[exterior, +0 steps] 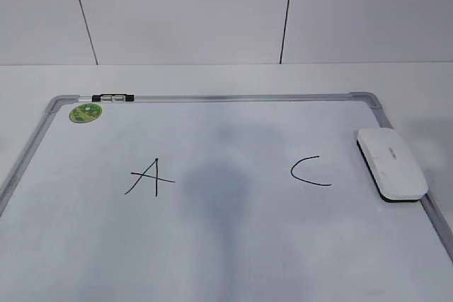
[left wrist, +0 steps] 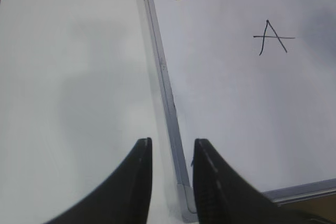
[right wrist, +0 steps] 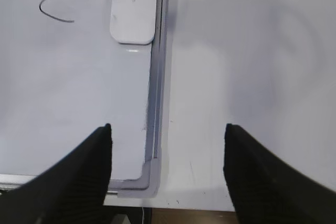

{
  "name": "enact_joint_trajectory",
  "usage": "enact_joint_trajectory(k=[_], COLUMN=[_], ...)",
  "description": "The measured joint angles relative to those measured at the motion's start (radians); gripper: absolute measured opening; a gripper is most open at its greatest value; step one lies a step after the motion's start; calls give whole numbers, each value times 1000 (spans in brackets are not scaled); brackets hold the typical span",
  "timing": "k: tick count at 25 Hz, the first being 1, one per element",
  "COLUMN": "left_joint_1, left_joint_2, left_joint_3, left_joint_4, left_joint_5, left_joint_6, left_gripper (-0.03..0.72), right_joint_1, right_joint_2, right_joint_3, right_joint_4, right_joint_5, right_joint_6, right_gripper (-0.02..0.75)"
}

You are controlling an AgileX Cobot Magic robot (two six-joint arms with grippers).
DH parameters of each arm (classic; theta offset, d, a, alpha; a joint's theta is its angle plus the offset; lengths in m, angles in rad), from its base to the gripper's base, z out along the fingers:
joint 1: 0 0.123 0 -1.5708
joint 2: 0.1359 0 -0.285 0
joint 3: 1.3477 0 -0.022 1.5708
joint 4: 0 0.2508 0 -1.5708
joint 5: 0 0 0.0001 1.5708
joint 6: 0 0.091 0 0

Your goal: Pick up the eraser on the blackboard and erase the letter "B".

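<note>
The eraser (exterior: 391,163) is being shown as a white, rounded-rectangular block with a thin black base and a small grey mark on its top. It is lying flat at about three o'clock on the blackboard (exterior: 212,245), right against the grey frame on that side, with no fingers on it. The blackboard itself is a white board with a grey metal frame and rounded corners, resting on the white counter (exterior: 212,79). A black "A" (exterior: 148,177) is being seen left of centre and a black "C" (exterior: 310,171) right of centre; between them only a faint grey smudge is being shown, and no letter "B" can be made out. A green round sticker (exterior: 85,112) is sitting at about eleven o'clock, with a small black-and-silver clip (exterior: 113,97) on the frame just beside it.

The left fingers (left wrist: 172,153) are being held a narrow gap apart above the board's left frame, with nothing between them. The right fingers (right wrist: 167,137) are being held wide apart above the board's near right corner, gripping nothing; the eraser lies at twelve o'clock from them, well apart.
</note>
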Motion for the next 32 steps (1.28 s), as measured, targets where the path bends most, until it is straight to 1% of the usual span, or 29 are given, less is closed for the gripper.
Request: enact_joint_trajectory(k=[5, 10, 13, 20, 23, 27, 32], left_joint_1=[0, 0, 0, 0, 0, 0, 0], left_joint_2=[-120, -192, -232, -319, -345, -361, -372], left_joint_3=[0, 2, 39, 218, 271, 314, 326], left_joint_4=[2, 2, 2, -70, -83, -88, -90], left_joint_5=[2, 4, 4, -31, -51, -59, -103], left_joint_6=[0, 0, 0, 0, 0, 0, 0], left_gripper=[210, 210, 210, 211, 211, 211, 211], right_joint_1=[0, 0, 0, 0, 0, 0, 0], right_joint_2=[-73, -134, -157, -275, -354, -475, -582], right_joint_3=[129, 255, 317, 334, 334, 353, 368], right_joint_4=[0, 0, 13, 100, 116, 118, 120], right_joint_5=[-4, -76, -103, -118, -118, -118, -139], right_joint_6=[-13, -14, -14, -62, -70, -87, -87], right_gripper=[498, 496, 496, 496, 496, 496, 495])
